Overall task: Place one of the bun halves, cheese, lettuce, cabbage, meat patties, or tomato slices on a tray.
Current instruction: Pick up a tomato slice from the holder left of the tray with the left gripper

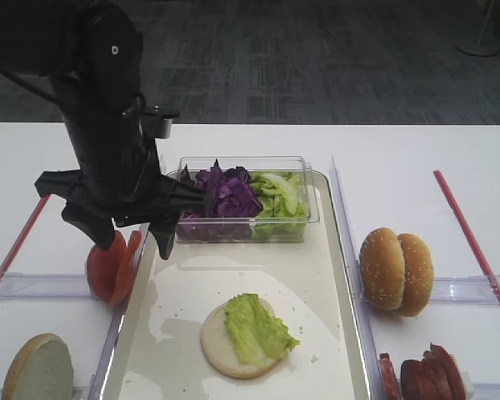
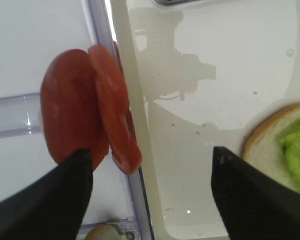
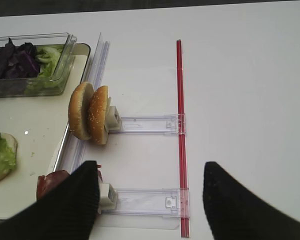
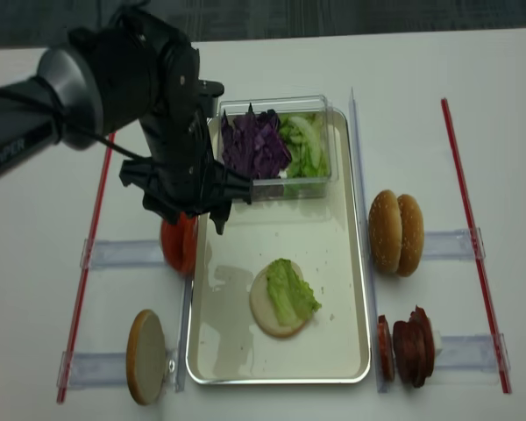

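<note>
Glossy cream tray [image 1: 317,275], clear plastic box [image 1: 308,208], matt black ribbed claw fingers [image 3: 70,205].

I counted two tomato slices [image 2: 90,120] standing on edge, two sesame bun tops [image 1: 396,271] on the right, one pale bun half [image 1: 38,368] upright at lower left, and one bun base [image 1: 233,337] on the single tray [image 1: 325,275], carrying one lettuce leaf [image 1: 257,327]. I saw one clear box [image 1: 243,200] and two red strips [image 4: 470,246]. The patties [image 4: 408,342] overlapped too much to count.

Bulky matte-black left arm [image 4: 149,96] with a black cable and ribbed black fingers [image 3: 72,207]
</note>
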